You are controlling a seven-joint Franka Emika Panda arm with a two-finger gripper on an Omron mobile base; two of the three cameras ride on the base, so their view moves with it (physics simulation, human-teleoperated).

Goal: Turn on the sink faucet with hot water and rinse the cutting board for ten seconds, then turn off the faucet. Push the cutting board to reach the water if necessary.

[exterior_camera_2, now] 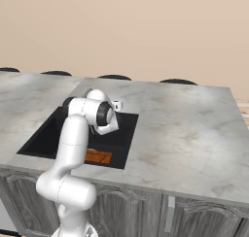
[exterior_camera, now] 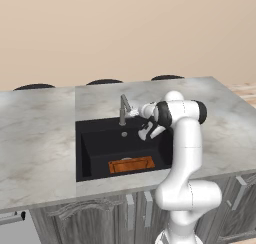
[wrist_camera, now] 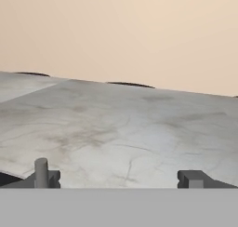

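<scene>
Kitchen, rendered. A grey-white marble tabletop (exterior_camera: 40,138) is seen as an island, with a black sink (exterior_camera: 95,148) set into it and a grey faucet (exterior_camera: 123,110) at the basin's back edge. Dark grey wood cabinet doors (exterior_camera: 80,223) are fitted below. A plain beige wall (exterior_camera: 125,28) is seen behind.

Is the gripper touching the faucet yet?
Cannot tell. In the left base view the gripper sits right at the faucet, overlapping it. The hand view shows open jaws, but no plain contact or gap.
</scene>
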